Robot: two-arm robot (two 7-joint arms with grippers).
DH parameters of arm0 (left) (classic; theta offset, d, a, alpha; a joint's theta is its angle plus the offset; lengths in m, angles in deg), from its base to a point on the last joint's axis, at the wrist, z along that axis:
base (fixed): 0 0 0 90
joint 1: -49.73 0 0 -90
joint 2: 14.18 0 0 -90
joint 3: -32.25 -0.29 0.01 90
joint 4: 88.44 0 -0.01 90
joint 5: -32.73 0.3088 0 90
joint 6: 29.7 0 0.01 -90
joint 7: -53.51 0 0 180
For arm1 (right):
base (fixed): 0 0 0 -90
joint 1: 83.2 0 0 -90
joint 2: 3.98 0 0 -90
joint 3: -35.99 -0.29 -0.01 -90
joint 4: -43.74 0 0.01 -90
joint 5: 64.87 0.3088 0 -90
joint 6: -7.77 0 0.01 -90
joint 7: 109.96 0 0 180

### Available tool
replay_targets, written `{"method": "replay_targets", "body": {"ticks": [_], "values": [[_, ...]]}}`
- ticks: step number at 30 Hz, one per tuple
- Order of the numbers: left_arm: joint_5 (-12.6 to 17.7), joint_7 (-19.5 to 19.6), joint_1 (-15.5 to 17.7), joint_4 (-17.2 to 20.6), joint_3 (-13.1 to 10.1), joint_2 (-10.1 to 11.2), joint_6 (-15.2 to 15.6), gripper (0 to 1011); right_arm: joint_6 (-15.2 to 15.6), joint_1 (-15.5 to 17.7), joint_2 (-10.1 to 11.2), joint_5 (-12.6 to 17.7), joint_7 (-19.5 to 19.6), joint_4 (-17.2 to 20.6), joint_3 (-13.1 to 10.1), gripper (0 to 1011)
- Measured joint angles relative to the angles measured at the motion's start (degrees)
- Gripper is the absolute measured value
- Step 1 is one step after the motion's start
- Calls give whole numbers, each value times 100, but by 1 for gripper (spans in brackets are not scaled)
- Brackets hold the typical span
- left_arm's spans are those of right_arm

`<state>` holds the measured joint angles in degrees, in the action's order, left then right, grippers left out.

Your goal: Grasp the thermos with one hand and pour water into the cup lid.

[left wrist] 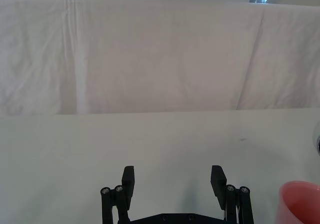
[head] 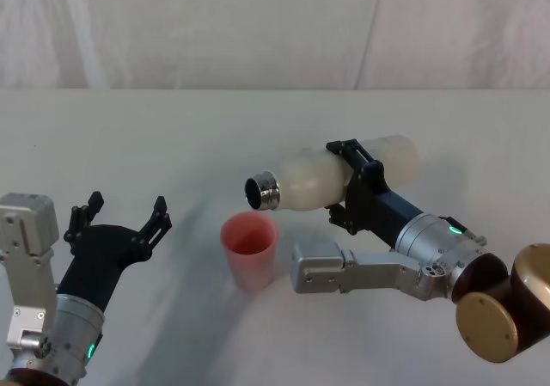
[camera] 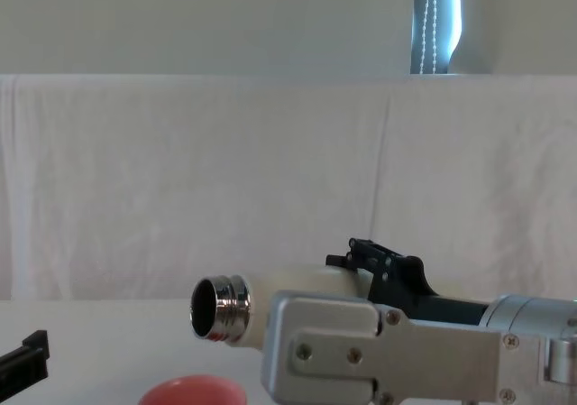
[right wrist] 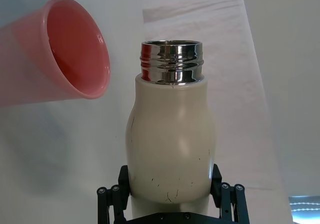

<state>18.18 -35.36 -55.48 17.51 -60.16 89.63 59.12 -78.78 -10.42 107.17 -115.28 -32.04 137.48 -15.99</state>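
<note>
Two arms were out over the white counter [head: 129,137], but just the right one was doing anything. The right gripper [head: 361,188] was clamped around the body of the thermos [head: 318,178], one black finger [right wrist: 112,196] on each side of it as seen from the wrist camera. It held the thermos off the counter, tipped over until it lay almost flat, with the base pointing right and the shiny steel neck [head: 262,192] pointing left. The open mouth sat just above and a bit to the right of the cup lid [head: 249,250], close to its far rim. The pink cup lid stood upright on the counter, near the middle, between the two arms. I couldn't make out any water coming out of the neck or sitting in the cup lid.

Over on the left, the left gripper [head: 122,218] hung just off the counter with its fingers spread wide and nothing between them, well apart from the cup lid. A white cloth backdrop [camera: 225,179] hung along the far side.
</note>
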Motion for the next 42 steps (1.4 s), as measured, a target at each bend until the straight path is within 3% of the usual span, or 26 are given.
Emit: {"method": "replay_targets", "body": {"ticks": [42], "values": [[0, 0, 0, 0, 0, 0, 0, 1001, 254, -74, 124, -689, -132, 255, 197, 951]]}}
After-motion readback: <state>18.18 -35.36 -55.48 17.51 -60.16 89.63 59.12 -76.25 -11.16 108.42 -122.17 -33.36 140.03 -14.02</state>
